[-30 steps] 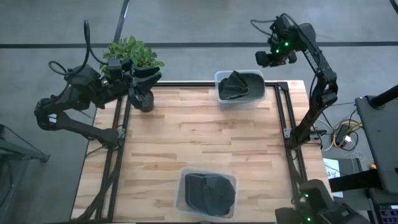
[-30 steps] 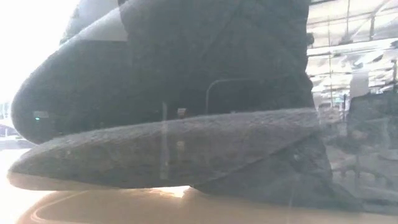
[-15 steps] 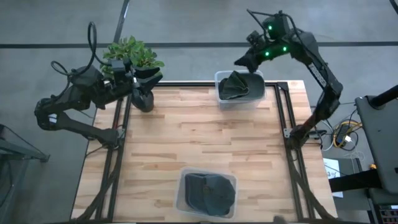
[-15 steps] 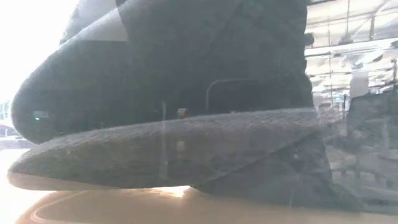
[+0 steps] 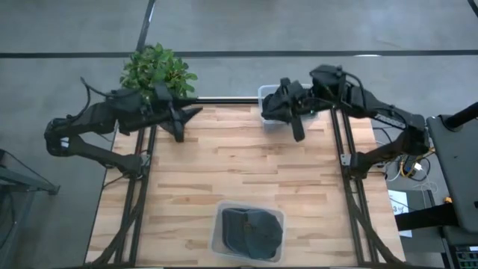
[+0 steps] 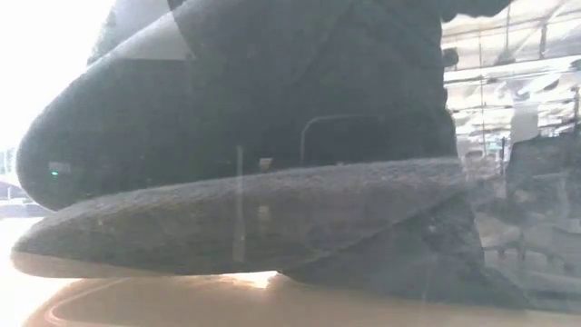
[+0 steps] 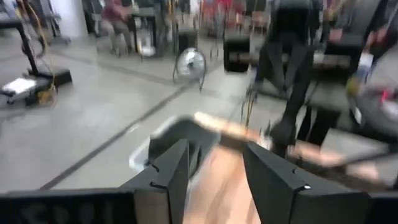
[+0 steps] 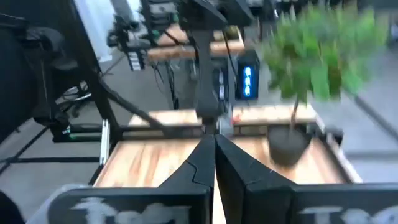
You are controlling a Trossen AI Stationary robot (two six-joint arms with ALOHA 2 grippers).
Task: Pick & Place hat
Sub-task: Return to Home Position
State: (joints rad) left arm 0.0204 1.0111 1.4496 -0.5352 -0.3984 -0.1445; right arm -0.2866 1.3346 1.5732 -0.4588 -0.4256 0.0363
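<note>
Beside far bin (image 5: 262,95), right gripper (image 5: 297,129) high, pinched

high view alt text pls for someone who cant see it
Over a wooden table's top edge, the left gripper hovers beside a potted plant, the right gripper above a transparent bin. A second bin at the bottom holds dark caps.

The table (image 5: 224,164) is pale, matt planked wood in a dark metal frame (image 5: 349,187). The bin (image 5: 279,217) is clear glossy plastic; its cap (image 5: 250,233) is dark, coarse-woven cloth.
</note>
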